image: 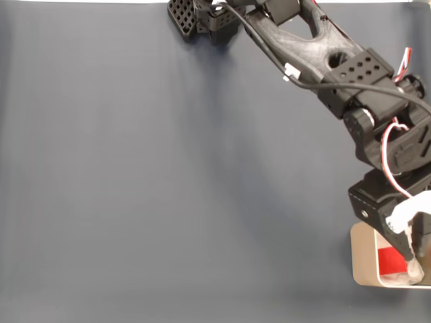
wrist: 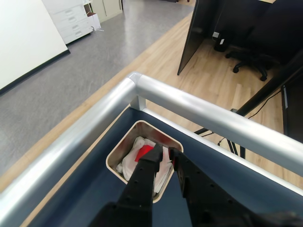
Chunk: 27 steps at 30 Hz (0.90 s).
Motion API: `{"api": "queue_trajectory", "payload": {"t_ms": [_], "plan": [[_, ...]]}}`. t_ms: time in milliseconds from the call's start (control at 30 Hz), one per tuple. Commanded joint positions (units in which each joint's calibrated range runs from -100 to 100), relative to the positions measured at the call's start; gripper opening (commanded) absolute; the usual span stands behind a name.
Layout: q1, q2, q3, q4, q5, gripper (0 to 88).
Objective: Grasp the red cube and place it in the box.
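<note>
Fingers [wrist: 164,153] poised over the box [wrist: 124,142], tips slightly parted and gripping nothing. The cube [wrist: 143,152] lies just beyond them on the white padding [wrist: 132,158] inside the box. In the fixed view the box [image: 363,259] sits on the blue worktop [image: 168,188], cube [image: 388,261] inside, arm [image: 316,50] reaching over it.

Dark blue-grey counter [image: 135,188] surface, matte, evenly lit, soft shadows near the top and right in the fixed view. Silver metal rail [wrist: 199,111] with rounded corner joint edging the counter in the wrist view. Beyond the rail: light wood floor [wrist: 208,71] meeting grey carpet [wrist: 94,52]. White wall panel [wrist: 23,38] at upper left, white drawer cabinet [wrist: 73,19] beside it. Dark partition panel [wrist: 201,28] standing on the wood floor, black office chair [wrist: 251,59] behind it.
</note>
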Motion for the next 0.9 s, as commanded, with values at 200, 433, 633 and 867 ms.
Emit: {"api": "queue_trajectory", "payload": {"t_ms": [200,433,633,867], "plan": [[2.5,-16.2,7.9,-1.7,-1.4,0.0],[8.3,-32.1,23.8,-4.2,-0.4,0.0],[15.0,-47.2,43.8,-7.0,0.3,0.0],[20.0,-64.8,69.1,-9.6,0.5,0.0]]}}
